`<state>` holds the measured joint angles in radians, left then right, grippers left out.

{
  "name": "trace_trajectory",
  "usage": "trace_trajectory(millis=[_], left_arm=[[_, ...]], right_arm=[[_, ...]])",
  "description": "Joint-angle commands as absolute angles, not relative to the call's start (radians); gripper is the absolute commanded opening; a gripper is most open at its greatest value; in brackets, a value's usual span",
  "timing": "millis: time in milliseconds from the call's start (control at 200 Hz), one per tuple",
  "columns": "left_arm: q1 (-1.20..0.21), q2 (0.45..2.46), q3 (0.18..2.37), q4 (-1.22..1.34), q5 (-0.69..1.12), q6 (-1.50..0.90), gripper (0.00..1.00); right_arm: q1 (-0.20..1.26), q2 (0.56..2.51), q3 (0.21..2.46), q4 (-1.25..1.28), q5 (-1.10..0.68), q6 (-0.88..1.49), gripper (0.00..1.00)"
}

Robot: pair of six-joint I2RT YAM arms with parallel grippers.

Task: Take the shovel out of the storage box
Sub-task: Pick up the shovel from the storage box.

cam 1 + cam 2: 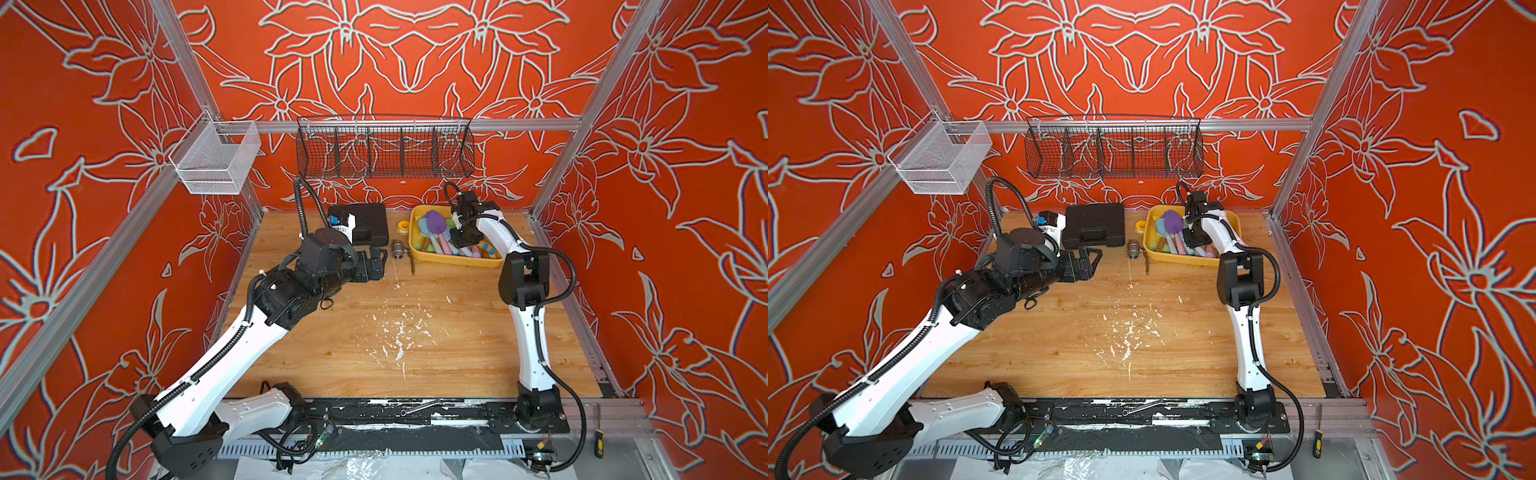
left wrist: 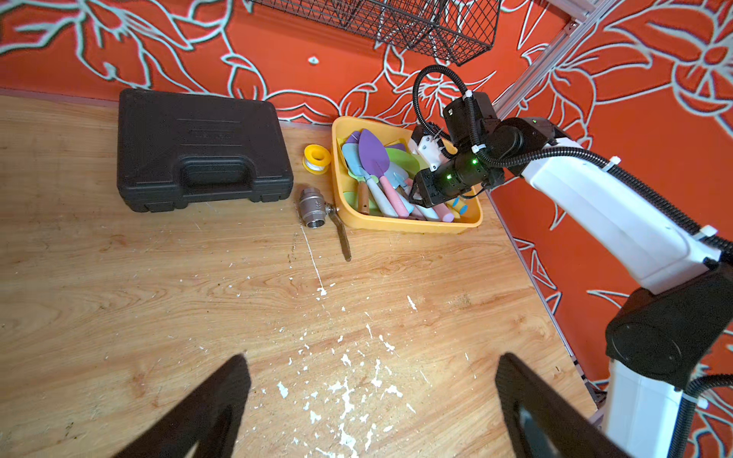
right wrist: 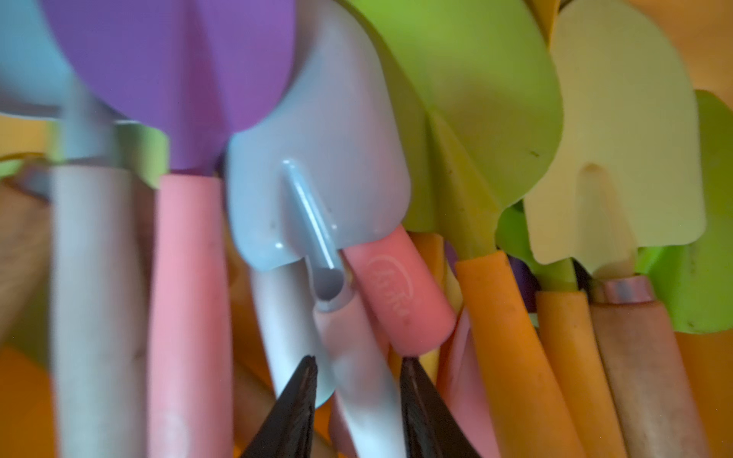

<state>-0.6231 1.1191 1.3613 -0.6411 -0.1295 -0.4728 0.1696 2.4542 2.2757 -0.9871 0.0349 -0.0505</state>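
Observation:
The yellow-orange storage box (image 1: pixel 453 262) (image 2: pixel 408 227) stands at the back right of the table, full of several toy shovels with coloured blades and handles. My right gripper (image 3: pixel 359 359) reaches down into it, its wrist (image 1: pixel 465 239) over the handles. The jaws stand slightly apart on either side of the pale handle of a light-blue shovel (image 3: pixel 317 166), with a small gap on one side. A purple shovel (image 2: pixel 373 152) lies on top beside it. My left gripper (image 2: pixel 371 365) (image 1: pixel 383 264) hangs wide open over bare table, holding nothing.
A black tool case (image 1: pixel 365 222) lies at the back centre. A steel valve (image 1: pixel 398 250) and a yellow tape roll (image 1: pixel 403 225) sit just left of the box. A black wire basket (image 1: pixel 384 149) and a white mesh basket (image 1: pixel 216 160) hang above the table.

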Motion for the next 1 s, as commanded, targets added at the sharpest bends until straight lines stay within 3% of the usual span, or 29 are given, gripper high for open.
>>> trace_trajectory(millis=[0, 110, 235, 355, 726, 996], left_arm=[[-0.625, 1.127, 1.366, -0.663, -0.146, -0.486, 0.97], [-0.626, 1.145, 1.377, -0.660, -0.144, -0.482, 0.97], [-0.626, 1.162, 1.385, -0.650, -0.140, -0.478, 0.97], [-0.626, 1.169, 1.387, -0.639, -0.132, -0.474, 0.97], [-0.625, 1.188, 1.394, -0.562, -0.106, -0.487, 0.97], [-0.602, 1.277, 1.461, -0.498, -0.005, -0.510, 0.97]], right_arm=[[0.174, 2.504, 2.312, -1.007, 0.025, -0.080, 0.34], [0.179, 2.519, 2.323, -1.004, -0.026, -0.077, 0.31], [0.186, 2.531, 2.350, -1.018, 0.035, -0.041, 0.09], [0.184, 2.478, 2.353, -0.986, 0.024, -0.026, 0.00], [0.183, 2.297, 2.351, -1.030, -0.116, 0.011, 0.00], [0.184, 2.114, 2.142, -0.951, -0.171, 0.104, 0.00]])
